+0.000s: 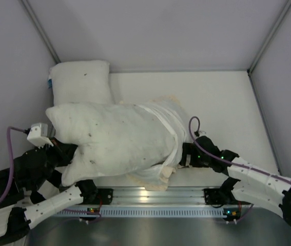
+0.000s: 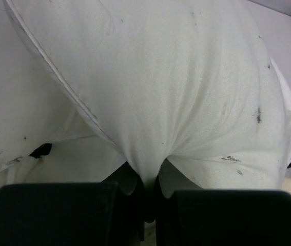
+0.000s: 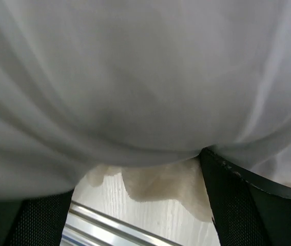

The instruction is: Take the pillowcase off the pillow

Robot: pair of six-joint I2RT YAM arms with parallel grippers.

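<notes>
The pillow (image 1: 109, 141) lies lengthwise along the counter's (image 1: 222, 102) near edge, the left gripper (image 2: 145, 180) clamped on its left end; the pillowcase (image 1: 172, 123), bunched on its right end, apparently drapes over the right gripper (image 3: 135, 202), whose jaws stand apart.

Pillow (image 1: 114, 138): matt white woven cloth, speckled dark. Pillowcase (image 1: 172, 120), at its 3 o'clock end: smooth cream-white cloth, wrinkled, with ruffled trim. Table (image 1: 222, 102): pale matt wood grain. Rail (image 1: 155, 195) at 6 o'clock: brushed metal, glossy.

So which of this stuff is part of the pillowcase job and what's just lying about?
Job: pillow, pillowcase, left gripper shut on the pillow, right gripper open by the pillowcase.
Lying about: second white pillow, far left.
</notes>
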